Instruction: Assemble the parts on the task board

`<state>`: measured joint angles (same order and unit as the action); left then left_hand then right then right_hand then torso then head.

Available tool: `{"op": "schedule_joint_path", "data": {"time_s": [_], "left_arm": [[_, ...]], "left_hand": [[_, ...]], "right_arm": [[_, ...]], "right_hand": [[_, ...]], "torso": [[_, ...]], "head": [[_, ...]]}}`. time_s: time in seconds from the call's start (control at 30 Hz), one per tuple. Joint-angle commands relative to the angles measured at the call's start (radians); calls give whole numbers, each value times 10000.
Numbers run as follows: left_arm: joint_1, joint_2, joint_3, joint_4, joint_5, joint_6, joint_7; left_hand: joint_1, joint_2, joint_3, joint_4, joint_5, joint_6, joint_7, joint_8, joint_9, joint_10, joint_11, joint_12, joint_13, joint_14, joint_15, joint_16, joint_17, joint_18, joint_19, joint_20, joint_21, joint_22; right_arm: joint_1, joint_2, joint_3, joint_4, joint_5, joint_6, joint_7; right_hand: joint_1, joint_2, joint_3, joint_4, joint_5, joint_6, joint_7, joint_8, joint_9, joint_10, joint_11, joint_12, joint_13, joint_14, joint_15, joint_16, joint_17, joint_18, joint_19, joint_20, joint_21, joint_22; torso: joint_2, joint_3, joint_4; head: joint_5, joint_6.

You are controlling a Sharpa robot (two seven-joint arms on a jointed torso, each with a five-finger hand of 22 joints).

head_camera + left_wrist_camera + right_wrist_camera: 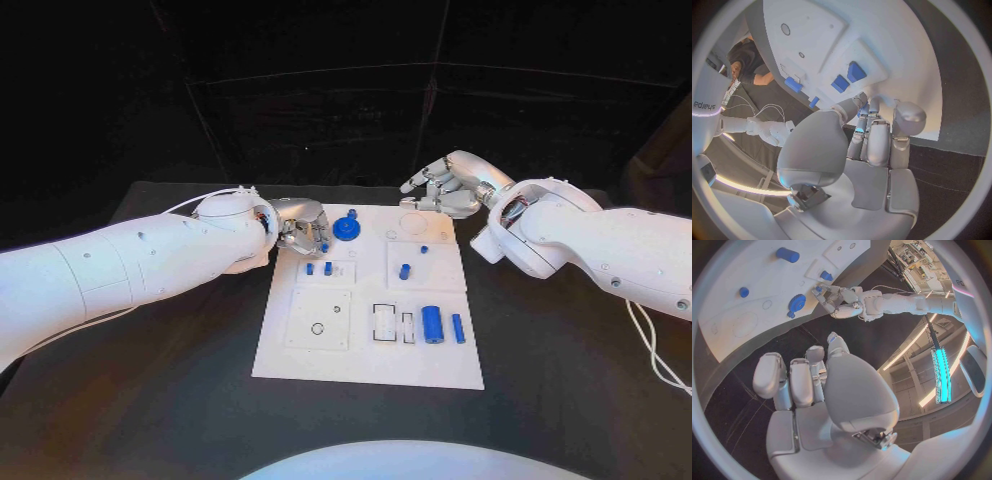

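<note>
The white task board (368, 355) lies in the middle of the black table. A round blue part (348, 228) stands near its far edge, small blue pegs (319, 268) sit left of centre, and two blue cylinders (431, 324) lie toward the near right. My left hand (300, 225) hangs over the board's far left corner, fingers bent down. A small blue part (325, 246) sits right at its fingertips (859, 102); whether it is pinched is hidden. My right hand (444, 188) hovers past the board's far edge, fingers loosely bent with nothing in them (811, 375).
More small blue pegs (405, 270) stand in the board's right half, and the near left plate (317, 320) has two round holes. Dark tabletop (173, 380) surrounds the board on every side.
</note>
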<state>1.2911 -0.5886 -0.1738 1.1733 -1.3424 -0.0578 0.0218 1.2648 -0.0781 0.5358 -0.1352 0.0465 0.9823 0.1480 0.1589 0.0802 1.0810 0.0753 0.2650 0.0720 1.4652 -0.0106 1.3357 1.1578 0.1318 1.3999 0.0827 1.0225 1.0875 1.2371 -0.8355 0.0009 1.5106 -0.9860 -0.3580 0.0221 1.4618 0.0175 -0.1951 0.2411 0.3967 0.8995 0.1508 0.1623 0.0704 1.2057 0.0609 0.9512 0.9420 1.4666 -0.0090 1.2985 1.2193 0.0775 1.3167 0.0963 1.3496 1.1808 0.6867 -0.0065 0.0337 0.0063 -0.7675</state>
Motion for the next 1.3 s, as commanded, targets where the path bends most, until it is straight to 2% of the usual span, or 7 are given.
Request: {"op": "schedule_joint_path", "data": {"time_s": [0.03, 0.57, 0.67, 0.9, 1.1, 1.2, 1.3], "left_arm": [[13, -1, 7, 20, -53, 4, -14], [12, -111, 7, 59, -53, 52, -89], [12, -192, 8, 81, -53, -10, -111], [10, -414, 11, 146, -44, -192, -140], [10, -705, 26, 289, 219, -673, 23], [12, -929, 46, 393, 974, -1286, 446], [19, -1206, 61, 528, 3408, -1952, 1445]], "left_hand": [[12, -64, 63, -20, 14, -38, 31, -49, -9, 5, 91, -40, -10, 201, 70, 24, -8, -152, 14, 88, 27, 11], [31, -161, 86, -60, 13, -149, 53, -196, -87, 6, 106, -106, -29, 182, 83, 14, -58, -153, -3, 106, 53, 49], [31, -217, 111, -72, 13, -414, 100, -408, -160, -1, 125, -156, -39, 176, 96, 20, -72, -154, -10, 119, 68, 73], [-5, -326, 127, -62, 11, -917, 149, -799, -179, -103, 132, -304, -62, 168, 104, 23, -118, -149, -25, 135, 80, 102], [-13, -337, 139, -42, 12, -925, 166, -845, -151, -220, 167, -407, -74, 167, 126, 29, -133, -145, -43, 149, 50, 86], [-41, -329, 140, -3, 13, -585, 172, -695, -79, -196, 208, -424, -60, 165, 160, 34, -144, -125, -91, 173, -70, -10], [-104, -317, 113, 76, 14, 37, 243, -407, 14, -184, 274, -456, -51, -187, 221, -572, -1113, 103, -599, 224, -1264, -990]], "right_arm": [[17, 9, 5, 6, 12, 41, 92], [17, -27, 5, -34, 12, 67, 26], [17, -47, 5, -82, -13, 109, -50], [18, -79, 5, -306, -784, 384, -518], [12, -79, 3, -532, -2319, 904, -1068], [-40, -59, -1, -582, -3451, 1149, -1287], [-172, -27, -6, -593, -4762, 1296, -1494]], "right_hand": [[19, 57, -34, 2, 60, -81, -4, 64, -12, -9, -1, -1, 2, 311, -55, -13, 10, 106, -78, 1, -45, -2], [26, 61, -43, 6, 66, -86, -3, 69, -12, -76, 0, -102, -108, 304, -55, -45, -26, 120, -118, 1, -82, -62], [55, 59, -75, 31, 64, -133, 7, 70, -18, -736, 3, -1166, -1149, 280, -48, -116, -95, 154, -225, 3, -187, -218], [297, 60, -199, 190, -181, -223, 50, 125, -9, -1426, 57, -2940, -2762, -225, -8, -1716, -1729, 473, -1255, 40, -1331, -1812], [1020, 54, -150, 46, -410, 313, 32, 322, 18, -1563, 66, -4419, -4170, -300, -23, -2591, -2549, 571, -1437, 17, -1832, -2395], [1408, 94, -65, -30, -808, 581, -37, 328, 4, -1546, 49, -5087, -4802, -259, -45, -2748, -2673, 579, -1413, 2, -1929, -2482], [1728, 123, 9, -35, -1247, 844, -63, 216, -28, -1366, 20, -5786, -5533, -173, -42, -2776, -2657, 570, -1326, -19, -1958, -2476]], "torso": [[2, 1, 1], [-5, 4, 0], [-1, -1, 1], [-9, -8, 3], [-2, -8, 1], [-7, -5, -12], [-16, 3, -14]], "head": [[8, -5], [4, 0], [-8, 2], [-23, 27], [-28, 60], [-79, 120], [-215, 185]]}}
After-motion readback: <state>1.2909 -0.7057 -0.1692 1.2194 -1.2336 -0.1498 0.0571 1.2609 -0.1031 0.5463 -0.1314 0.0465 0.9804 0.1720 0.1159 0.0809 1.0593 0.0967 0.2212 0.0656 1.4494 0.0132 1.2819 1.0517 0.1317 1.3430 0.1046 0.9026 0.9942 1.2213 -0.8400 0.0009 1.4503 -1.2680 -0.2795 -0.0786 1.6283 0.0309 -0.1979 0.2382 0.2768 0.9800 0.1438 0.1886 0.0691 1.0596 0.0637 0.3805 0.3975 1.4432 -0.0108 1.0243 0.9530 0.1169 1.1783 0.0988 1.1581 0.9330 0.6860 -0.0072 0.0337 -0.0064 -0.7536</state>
